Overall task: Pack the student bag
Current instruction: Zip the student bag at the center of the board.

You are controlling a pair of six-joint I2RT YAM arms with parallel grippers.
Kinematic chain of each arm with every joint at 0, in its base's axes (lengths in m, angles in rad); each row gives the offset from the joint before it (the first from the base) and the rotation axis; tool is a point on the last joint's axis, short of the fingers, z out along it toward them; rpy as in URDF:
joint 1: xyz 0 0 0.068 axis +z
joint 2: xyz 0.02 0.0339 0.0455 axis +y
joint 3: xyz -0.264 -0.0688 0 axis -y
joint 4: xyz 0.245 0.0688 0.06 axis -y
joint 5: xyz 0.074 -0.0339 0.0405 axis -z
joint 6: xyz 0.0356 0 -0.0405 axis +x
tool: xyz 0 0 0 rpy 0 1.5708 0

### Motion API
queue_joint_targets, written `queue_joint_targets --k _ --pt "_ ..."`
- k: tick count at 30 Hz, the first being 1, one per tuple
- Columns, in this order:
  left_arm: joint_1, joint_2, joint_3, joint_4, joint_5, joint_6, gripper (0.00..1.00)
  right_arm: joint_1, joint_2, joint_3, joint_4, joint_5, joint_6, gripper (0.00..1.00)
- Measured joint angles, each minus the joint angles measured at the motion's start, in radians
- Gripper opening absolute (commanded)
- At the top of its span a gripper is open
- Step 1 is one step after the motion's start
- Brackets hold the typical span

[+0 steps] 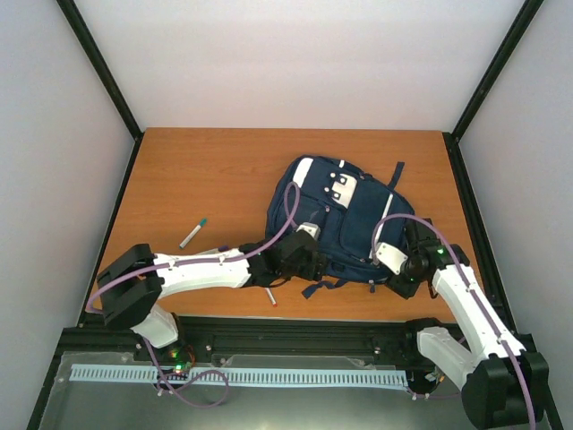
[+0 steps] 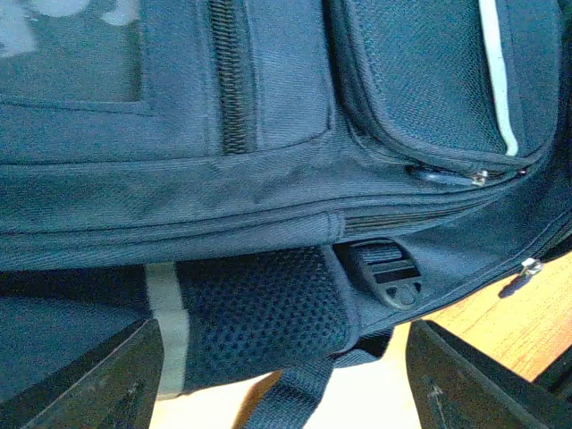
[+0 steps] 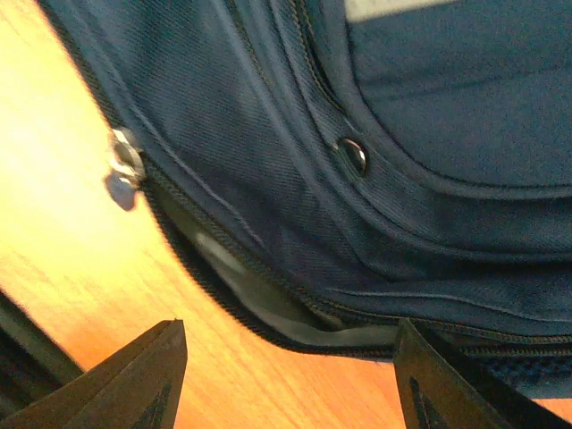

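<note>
Navy blue fabric backpack with white stripes and patches, the student bag (image 1: 345,219), lies flat at centre-right of the wooden desk (image 1: 206,179). The left arm (image 1: 201,267) stretches low across the lower frame to the bag's lower-left edge. The left arm's jaws stand wide, gripping nothing. The right arm (image 1: 470,305) bends in from the lower right, and the right arm's jaws are also wide and empty at the bag's right edge.

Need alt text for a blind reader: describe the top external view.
A navy backpack lies on a wooden table, the left gripper and right gripper at its near edge. A marker and a pen lie left of it.
</note>
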Motion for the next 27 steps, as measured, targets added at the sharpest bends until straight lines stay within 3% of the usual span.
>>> queue_joint_targets --k 11,20,27 --pt "0.011 -0.046 -0.077 -0.001 -0.005 -0.011 0.77 0.0 0.226 -0.032 0.235 0.163 0.058 0.61" --pt "0.011 -0.067 -0.127 0.03 0.009 -0.016 0.77 -0.093 0.479 0.16 0.364 0.18 0.158 0.64" --pt "0.011 -0.134 -0.166 0.043 0.012 0.027 0.76 -0.142 0.373 0.17 0.391 0.127 0.179 0.67"
